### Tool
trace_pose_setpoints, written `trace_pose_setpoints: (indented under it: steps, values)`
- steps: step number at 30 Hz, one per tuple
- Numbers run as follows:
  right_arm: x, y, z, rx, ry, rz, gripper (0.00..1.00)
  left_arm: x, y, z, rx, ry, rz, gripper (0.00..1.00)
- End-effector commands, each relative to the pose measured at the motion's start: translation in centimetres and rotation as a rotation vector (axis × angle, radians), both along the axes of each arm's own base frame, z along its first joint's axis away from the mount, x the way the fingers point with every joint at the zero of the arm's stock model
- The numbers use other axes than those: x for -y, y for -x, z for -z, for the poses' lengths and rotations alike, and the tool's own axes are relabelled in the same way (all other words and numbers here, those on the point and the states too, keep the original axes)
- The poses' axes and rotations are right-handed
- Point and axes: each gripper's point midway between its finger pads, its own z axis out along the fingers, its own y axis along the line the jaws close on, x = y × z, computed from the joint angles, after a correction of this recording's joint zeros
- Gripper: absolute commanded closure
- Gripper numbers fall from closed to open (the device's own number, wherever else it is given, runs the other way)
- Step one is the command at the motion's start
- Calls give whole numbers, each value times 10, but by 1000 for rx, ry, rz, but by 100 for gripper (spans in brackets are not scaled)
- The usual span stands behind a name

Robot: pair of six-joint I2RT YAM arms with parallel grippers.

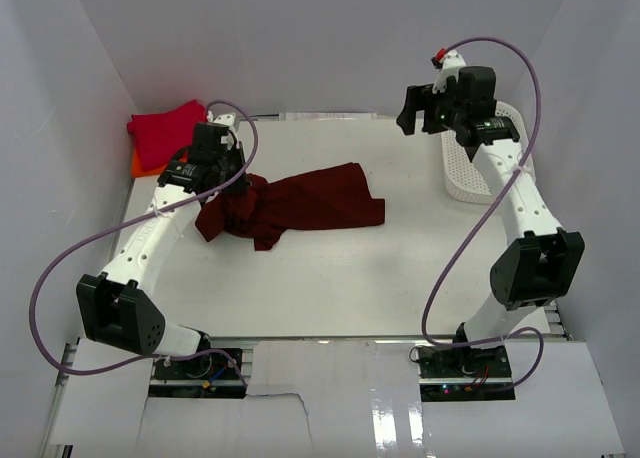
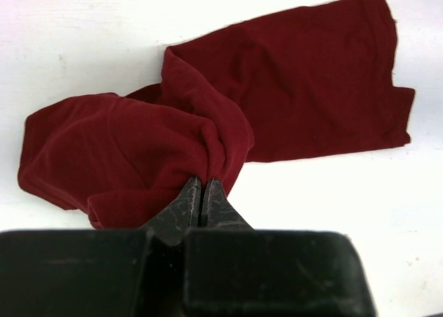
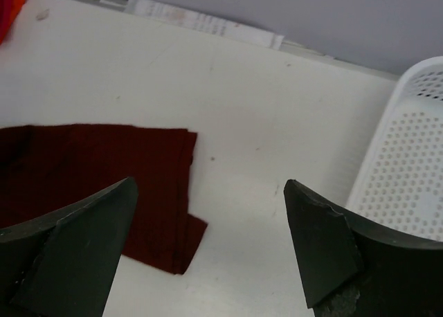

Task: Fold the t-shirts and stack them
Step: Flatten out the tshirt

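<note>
Left arm [image 1: 150, 233]: stretched forward, wrist tipped down over counter [image 1: 330, 288].
Left jaws: pinched tight on bunched maroon t-shirt [image 2: 291, 82], rest spread mid-counter.
Right arm [image 1: 520, 203]: raised, beside basket [image 1: 465, 183].
Right jaws: gaping wide, empty.

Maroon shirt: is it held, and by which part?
Yes: the left gripper is shut on a bunched fold of the maroon shirt, at its crumpled end. The right gripper is open and empty.
</note>
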Motion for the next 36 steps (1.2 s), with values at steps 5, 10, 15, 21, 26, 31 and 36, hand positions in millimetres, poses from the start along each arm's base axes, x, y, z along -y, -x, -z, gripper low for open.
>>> trace_pose_setpoints:
  steps: [5,10,15,21,26,31,36]
  values:
    - [-63,54,52,-187,-52,-193,8,26,9,-50,87,158,82,100]
    - [-80,67,95,-259,-5,-218,9,36,29,-43,75,143,111,100]
    - [-88,68,125,-300,-3,-240,9,13,36,-34,118,30,50,100]
    - [-104,62,166,-387,4,-277,11,-9,28,-44,172,-76,4,100]
    - [-126,51,205,-444,47,-284,14,-12,28,-61,198,-95,7,100]
    - [-133,25,220,-414,69,-249,14,-14,33,-60,185,-101,13,100]
    - [-133,-7,214,-363,100,-201,14,-14,39,-54,172,-103,23,100]
